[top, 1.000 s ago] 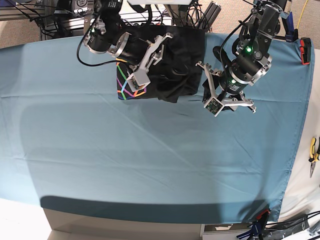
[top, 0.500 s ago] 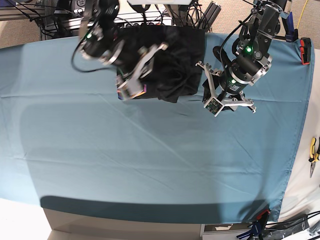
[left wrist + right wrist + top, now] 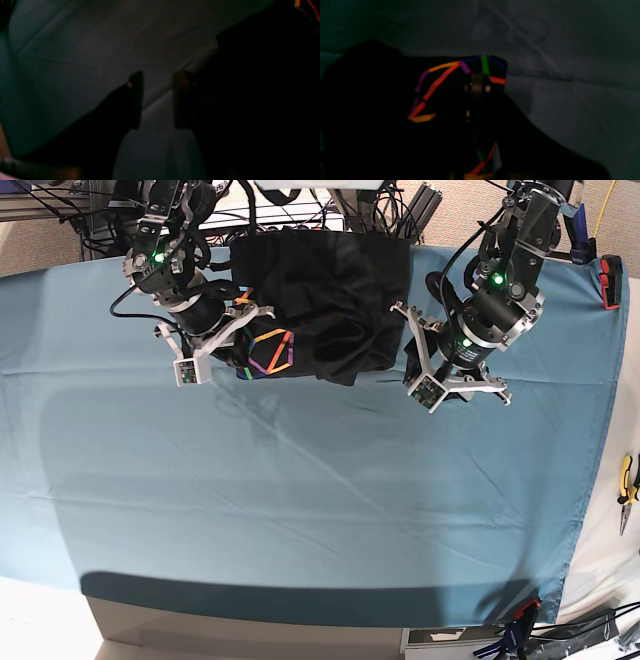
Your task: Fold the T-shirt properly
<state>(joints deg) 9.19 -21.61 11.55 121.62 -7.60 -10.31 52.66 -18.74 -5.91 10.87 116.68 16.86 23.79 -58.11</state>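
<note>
T-shirt (image 3: 330,300) on table cloth (image 3: 300,500)

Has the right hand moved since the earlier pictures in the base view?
Yes. The right hand moved toward the image's left across the T-shirt, now shut at its printed corner; the left hand has not moved.

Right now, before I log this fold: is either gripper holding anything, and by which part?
Right gripper pinches the T-shirt at its printed edge; left gripper holds nothing.

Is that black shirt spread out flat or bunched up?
Bunched up. The T-shirt lies crumpled at the table's far edge, with a corner turned over so its coloured print shows, and the right gripper is shut on that corner.
</note>
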